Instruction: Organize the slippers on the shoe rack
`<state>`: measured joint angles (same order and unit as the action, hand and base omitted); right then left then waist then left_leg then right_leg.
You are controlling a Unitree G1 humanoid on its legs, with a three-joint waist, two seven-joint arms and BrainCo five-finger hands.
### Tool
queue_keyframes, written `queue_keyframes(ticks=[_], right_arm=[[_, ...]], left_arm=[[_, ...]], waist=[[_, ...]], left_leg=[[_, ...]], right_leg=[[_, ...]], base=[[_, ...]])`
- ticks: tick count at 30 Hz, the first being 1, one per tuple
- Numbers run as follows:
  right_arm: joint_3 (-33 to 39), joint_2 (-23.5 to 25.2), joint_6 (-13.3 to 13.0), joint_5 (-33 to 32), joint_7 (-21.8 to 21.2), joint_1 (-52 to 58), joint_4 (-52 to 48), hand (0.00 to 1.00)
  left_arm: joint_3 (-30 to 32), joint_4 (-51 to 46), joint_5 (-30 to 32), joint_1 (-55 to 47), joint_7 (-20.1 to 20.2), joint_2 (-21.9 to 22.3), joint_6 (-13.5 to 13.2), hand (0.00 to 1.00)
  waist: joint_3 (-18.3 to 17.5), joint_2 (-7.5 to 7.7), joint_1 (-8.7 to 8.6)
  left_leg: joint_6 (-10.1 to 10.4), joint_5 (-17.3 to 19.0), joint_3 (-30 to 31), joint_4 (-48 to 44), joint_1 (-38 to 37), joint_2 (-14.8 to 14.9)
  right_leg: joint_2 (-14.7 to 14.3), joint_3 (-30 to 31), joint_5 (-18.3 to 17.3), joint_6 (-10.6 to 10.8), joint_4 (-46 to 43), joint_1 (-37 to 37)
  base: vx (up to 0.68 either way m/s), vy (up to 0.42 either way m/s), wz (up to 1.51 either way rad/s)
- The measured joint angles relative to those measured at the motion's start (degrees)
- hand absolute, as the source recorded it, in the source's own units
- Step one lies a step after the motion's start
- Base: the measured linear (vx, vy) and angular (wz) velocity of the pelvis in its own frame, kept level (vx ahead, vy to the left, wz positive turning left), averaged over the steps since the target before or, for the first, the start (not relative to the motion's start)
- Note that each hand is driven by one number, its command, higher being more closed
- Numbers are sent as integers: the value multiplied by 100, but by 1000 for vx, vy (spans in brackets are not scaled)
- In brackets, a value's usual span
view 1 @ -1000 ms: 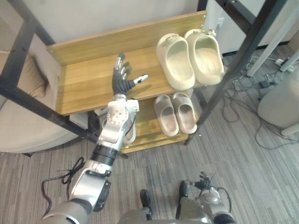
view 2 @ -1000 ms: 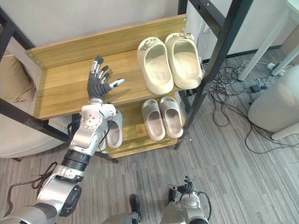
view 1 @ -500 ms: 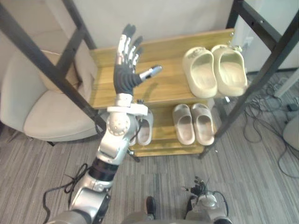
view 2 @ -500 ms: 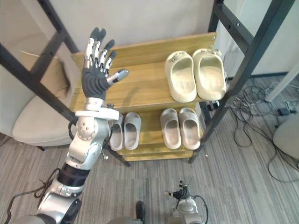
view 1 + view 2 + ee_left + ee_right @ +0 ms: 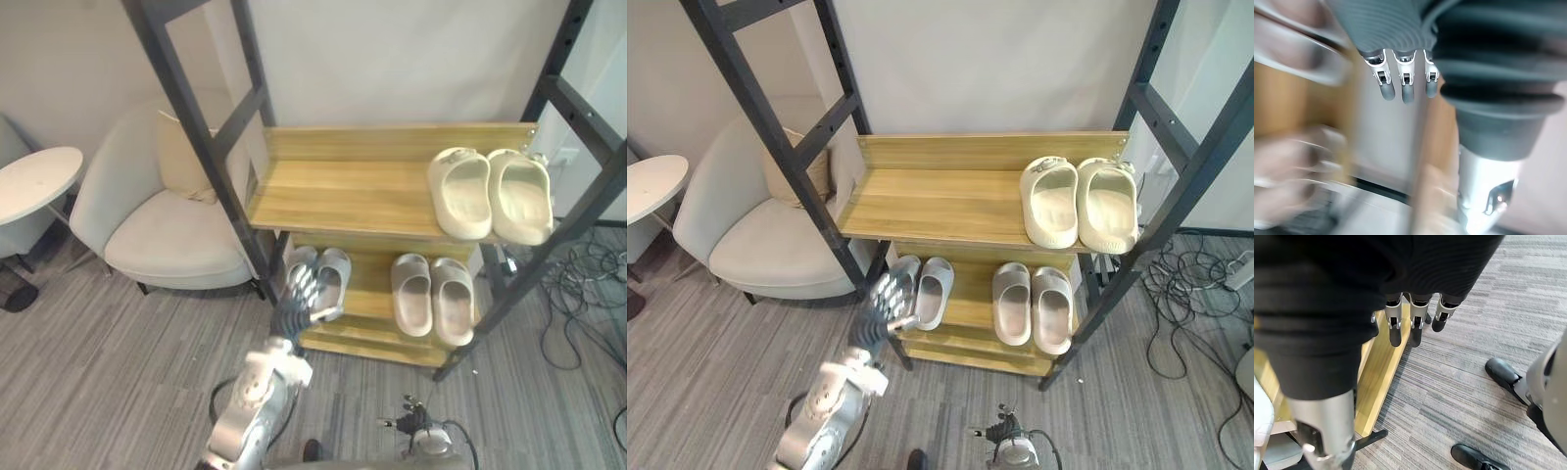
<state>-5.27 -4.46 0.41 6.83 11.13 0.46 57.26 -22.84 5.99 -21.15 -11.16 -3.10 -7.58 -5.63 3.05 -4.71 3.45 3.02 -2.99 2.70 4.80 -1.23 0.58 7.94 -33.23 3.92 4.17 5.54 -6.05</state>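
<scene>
Soft, even indoor light falls from above; the wall [image 5: 999,69] behind the rack [image 5: 940,201] is bright and pale, with no hard glare; the top shelf's wood carries a mild sheen. The lower shelf [image 5: 370,289] lies in shade, so the grey slippers [image 5: 1012,304] look dimmer than the cream pair [image 5: 1050,201] above; the chair [image 5: 167,235] casts a faint shadow on the floor [image 5: 88,343]. In the eye views the posts [image 5: 754,98] lean outward toward the frame edges; the left hand [image 5: 299,299] is slightly smeared in the lower middle. In the left wrist view all past the fingers [image 5: 1406,85] is streaked with blur; the right wrist view is clear, with its near dark cover underlit.
</scene>
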Motion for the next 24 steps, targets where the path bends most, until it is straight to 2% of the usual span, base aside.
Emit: queue_keyframes(ticks=[1,7,11,14,18,22,24], right_arm=[[12,0,-19,-1,1,29,0,0],[67,15,-157,-3,-16,228,-7,0],[201,69,-215,-2,-47,290,-7,0],[285,121,-216,-1,-49,292,-7,0],[282,191,-227,13,-73,252,-8,0],[281,190,-223,219,-102,237,1,0],[282,151,-220,224,-106,181,-1,0]], left_arm=[[166,515,205,-88,1,15,41,0],[994,2241,1067,-80,-27,62,155,0],[1504,3460,1674,-2,-239,179,239,0],[1512,3628,1795,-20,-320,195,251,0],[1875,4011,1957,-18,-478,368,244,0],[1965,4224,2101,83,-578,438,233,0],[1968,4263,2106,129,-579,448,215,0]], waist=[[-8,56,4],[-19,233,21],[-47,318,4],[-33,340,5],[-30,330,11],[-28,336,-14],[62,296,-16]], left_leg=[[7,-5,74,0,-2,6],[41,17,126,6,-105,32],[66,41,89,7,-150,63],[94,81,3,14,-231,90],[133,209,-443,9,-386,193],[123,297,-688,-27,-421,238],[87,461,-753,-274,-370,252]], right_leg=[[-13,-63,-20,-3,0,-32],[-46,-119,-88,-7,0,-151],[-73,-66,-104,-28,-12,-178],[-86,-23,-135,-17,-12,-206],[-154,454,-128,-50,-11,-101],[-178,695,-135,-61,-52,-4],[-71,770,-411,-77,-599,192]], base=[[-7,-40,18],[0,-15,6],[17,-10,-6],[2,-8,-11],[-3,10,-58],[25,6,-37],[51,38,-25]])
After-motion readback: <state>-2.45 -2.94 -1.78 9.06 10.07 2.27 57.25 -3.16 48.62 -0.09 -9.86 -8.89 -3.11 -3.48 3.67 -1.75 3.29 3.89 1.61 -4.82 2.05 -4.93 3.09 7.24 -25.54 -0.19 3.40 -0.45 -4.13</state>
